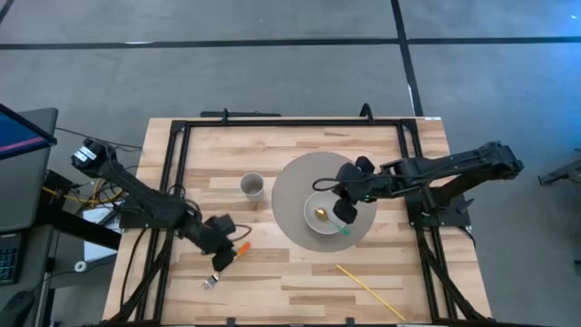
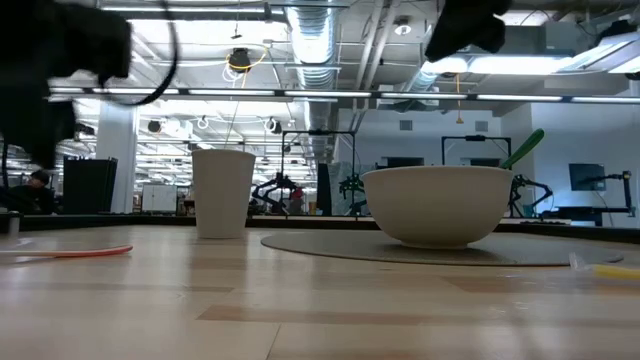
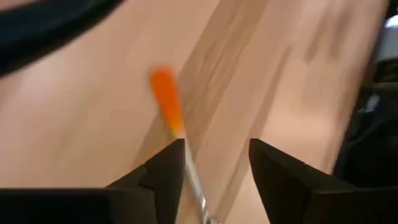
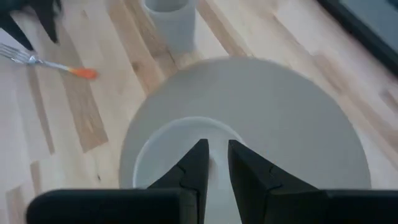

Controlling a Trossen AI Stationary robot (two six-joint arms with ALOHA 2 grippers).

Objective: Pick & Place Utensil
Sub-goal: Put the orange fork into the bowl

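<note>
A fork lies flat on the table, with its orange handle (image 1: pixel 241 247) (image 3: pixel 166 102) (image 4: pixel 84 73) toward the plate and its metal tines (image 1: pixel 211 282) toward the near edge. My left gripper (image 1: pixel 219 238) (image 3: pixel 216 163) hovers open just above the fork's shaft (image 3: pixel 194 182), which runs beside one finger. A white bowl (image 1: pixel 325 216) (image 2: pixel 437 205) (image 4: pixel 177 152) sits on a grey round plate (image 1: pixel 295 186) (image 4: pixel 280 106). A spoon lies in the bowl, and its green handle (image 1: pixel 343 231) (image 2: pixel 524 148) leans on the rim. My right gripper (image 1: pixel 347 198) (image 4: pixel 216 163) hangs over the bowl, its fingers a narrow gap apart with nothing between them.
A white paper cup (image 1: pixel 252 186) (image 2: pixel 222 192) (image 4: pixel 168 18) stands upright left of the plate. A thin yellow stick (image 1: pixel 368 291) (image 2: pixel 600 270) lies near the table's near right edge. A black frame (image 1: pixel 290 123) runs around the tabletop. Bare wood lies between the fork and the plate.
</note>
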